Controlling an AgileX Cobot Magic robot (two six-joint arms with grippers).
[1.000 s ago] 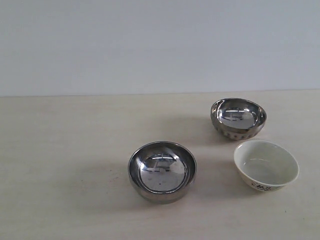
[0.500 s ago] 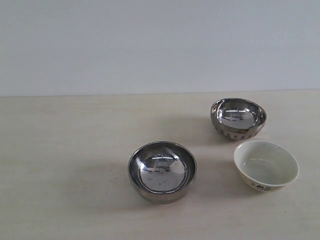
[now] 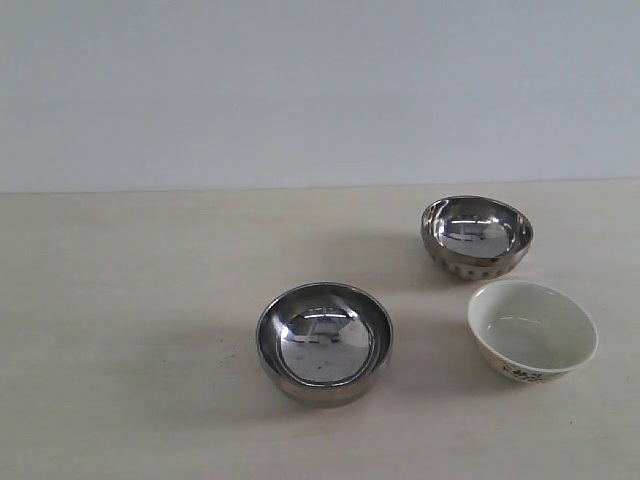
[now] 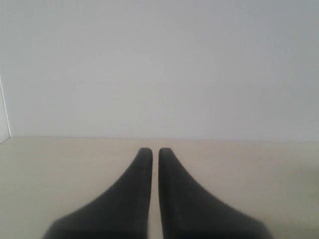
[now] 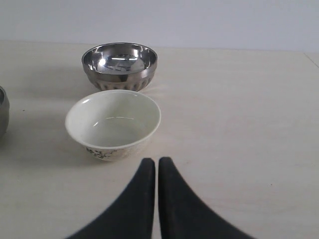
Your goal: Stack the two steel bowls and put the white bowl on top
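This looks like a lab test bench rather than a home kitchen: a pale wood-grain table [image 3: 120,400] runs back to a plain white wall [image 3: 300,90]. Three small bowls stand apart on it like props: a smooth steel bowl [image 3: 324,342] toward 6 o'clock, a dimpled steel bowl [image 3: 476,236] at 2 o'clock and a white bowl [image 3: 532,329] at 4 o'clock.

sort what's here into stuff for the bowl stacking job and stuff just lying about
For the job: smooth steel bowl, dimpled steel bowl, white bowl.
Just there: table, wall; no loose extras show.
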